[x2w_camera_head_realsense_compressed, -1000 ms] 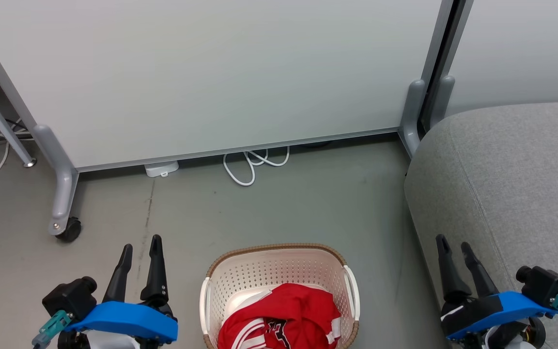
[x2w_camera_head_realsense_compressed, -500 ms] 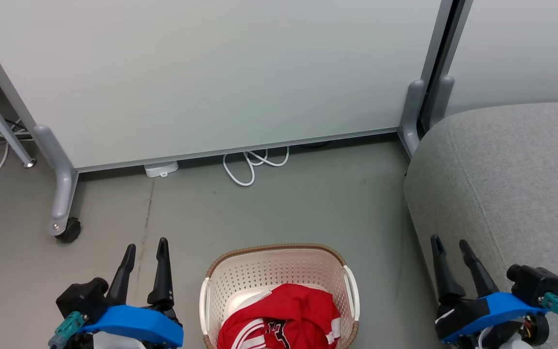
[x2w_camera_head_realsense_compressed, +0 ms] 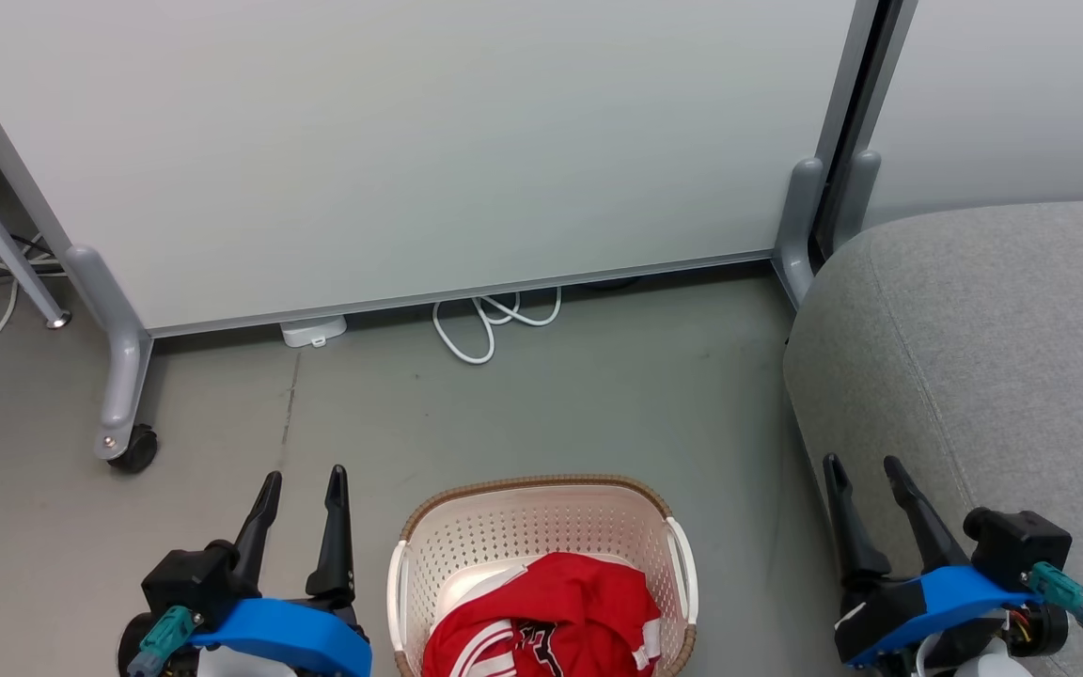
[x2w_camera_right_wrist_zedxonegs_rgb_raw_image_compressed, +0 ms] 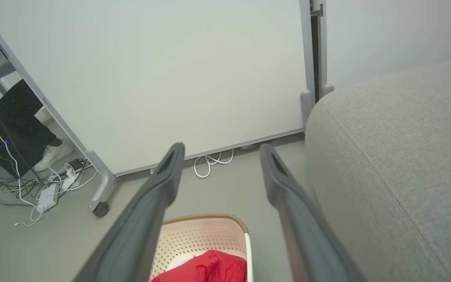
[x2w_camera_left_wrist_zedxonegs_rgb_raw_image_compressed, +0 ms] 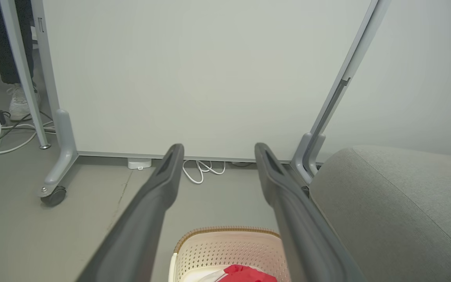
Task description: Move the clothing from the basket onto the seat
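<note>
- Since the earlier frames, the left gripper (x2w_camera_head_realsense_compressed: 305, 473) has been shifted rightward toward the basket (x2w_camera_head_realsense_compressed: 523, 485), and the right gripper (x2w_camera_head_realsense_compressed: 859, 461) has been drawn slightly leftward; the basket is left unmoved.
- Both pairs of fingers are held spread apart.
- The clothing (x2w_camera_head_realsense_compressed: 551, 616) is seen bunched inside the basket, red with white stripes and dark lettering.
- The basket is set on the floor (x2w_camera_head_realsense_compressed: 598, 395), between the two grippers and touched by neither.
- The seat (x2w_camera_head_realsense_compressed: 993, 357) is found to the right of the basket; in the head view, the right gripper is seen against its left edge.
</note>
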Controlling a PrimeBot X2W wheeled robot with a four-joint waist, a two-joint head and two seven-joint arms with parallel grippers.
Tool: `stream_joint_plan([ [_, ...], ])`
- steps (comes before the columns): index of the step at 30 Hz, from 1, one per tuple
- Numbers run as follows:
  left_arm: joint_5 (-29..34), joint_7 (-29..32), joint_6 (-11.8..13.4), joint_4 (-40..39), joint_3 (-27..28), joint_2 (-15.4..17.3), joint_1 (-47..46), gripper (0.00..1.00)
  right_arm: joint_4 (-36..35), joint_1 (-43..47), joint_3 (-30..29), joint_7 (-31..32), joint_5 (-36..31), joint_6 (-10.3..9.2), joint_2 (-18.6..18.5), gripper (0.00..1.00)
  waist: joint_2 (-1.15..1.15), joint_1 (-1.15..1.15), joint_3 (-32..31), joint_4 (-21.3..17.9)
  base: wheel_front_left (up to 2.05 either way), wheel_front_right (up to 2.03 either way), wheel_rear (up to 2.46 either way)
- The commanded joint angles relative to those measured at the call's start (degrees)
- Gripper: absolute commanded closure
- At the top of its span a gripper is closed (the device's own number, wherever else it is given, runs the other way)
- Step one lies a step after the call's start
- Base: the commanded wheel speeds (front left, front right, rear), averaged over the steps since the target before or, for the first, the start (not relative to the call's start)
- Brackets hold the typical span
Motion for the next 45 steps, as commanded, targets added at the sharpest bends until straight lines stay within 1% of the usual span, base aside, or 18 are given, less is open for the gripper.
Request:
stream_joint_plan([
  [1, 1.32, -0.65, -0.36, -0.03, -0.22, 0.13, -0.93, 0.0, -0.03, -0.9, 0.08, -0.48, -1.72, 0.11, -0.31, 0.0, 0.0, 0.0, -0.03, 0.02, 0.0, 0.0, 0.0],
  [29, 9.44, -3.56, -0.42, 1.81, -0.59, -0.49, -0.9, 0.0, 1.0, -1.22, -0.24, -3.15, -11.54, 0.09, -0.34, 0.0, 0.0, 0.0, -0.5, -0.38, 0.0, 0.0, 0.0],
  [40, 8.57, -3.49, -0.41, 1.65, -0.34, -0.55, -0.41, 0.0, 0.82, -0.86, 0.25, -3.42, -10.6, 0.09, -0.34, 0.0, 0.0, 0.0, -0.02, -0.88, 0.0, 0.0, 0.0],
  [45, 8.76, -3.48, -0.41, 2.98, -1.54, 0.35, -1.04, 0.0, 0.39, -1.76, 0.96, -3.43, -10.13, 0.09, -0.33, 0.0, 0.0, 0.0, 1.67, -1.86, 0.0, 0.0, 0.0],
])
